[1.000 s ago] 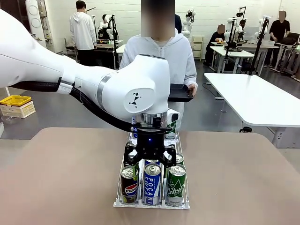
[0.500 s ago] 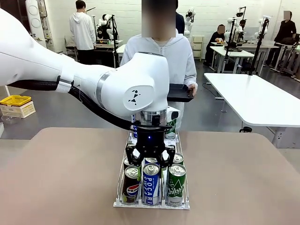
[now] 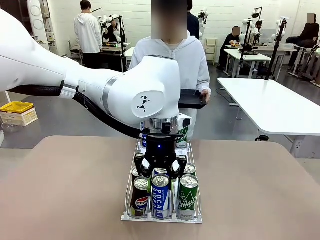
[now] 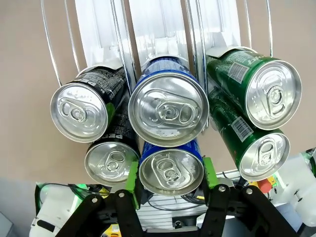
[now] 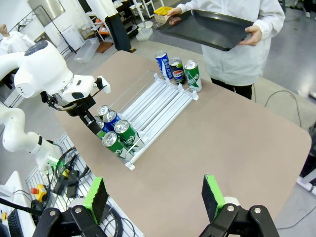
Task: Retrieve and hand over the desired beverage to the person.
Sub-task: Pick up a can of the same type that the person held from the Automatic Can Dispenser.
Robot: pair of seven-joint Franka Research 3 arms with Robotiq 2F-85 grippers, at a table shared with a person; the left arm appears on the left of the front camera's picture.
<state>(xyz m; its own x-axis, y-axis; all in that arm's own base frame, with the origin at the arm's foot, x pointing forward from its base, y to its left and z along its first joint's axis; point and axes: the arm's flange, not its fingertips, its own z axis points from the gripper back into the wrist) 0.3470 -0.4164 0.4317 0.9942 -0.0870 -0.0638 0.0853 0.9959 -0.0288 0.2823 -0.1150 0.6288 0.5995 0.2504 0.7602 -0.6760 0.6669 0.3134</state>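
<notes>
Left wrist view: found the left jaws pinching the blue aluminium Pocari Sweat can [image 4: 170, 170], green pads [image 4: 131, 175] seemingly touching its wall at 9 and 3 o'clock, just under the rim. Placed it at the front of the middle lane of the clear wire-railed rack [image 4: 94, 29], tab unopened. Judged it full: weighty for its size, stiff end to end, thin-walled enough to dent, smooth enough to slip. Judged it best taken high across the round wall, then lifted straight up, clear of its neighbours. Counted six cans at this end: a second blue can [image 4: 168, 111] just behind at 12 o'clock, black Pepsi cans [image 4: 79, 111] at 9, green cans [image 4: 274, 86] at 3. Spotted three more cans [image 5: 177, 71] at the rack's far end in the right wrist view, near the person in a white hooded jacket [image 5: 247, 54] holding a black tray [image 5: 207, 27]. Saw the right jaws spread wide, nothing between.
</notes>
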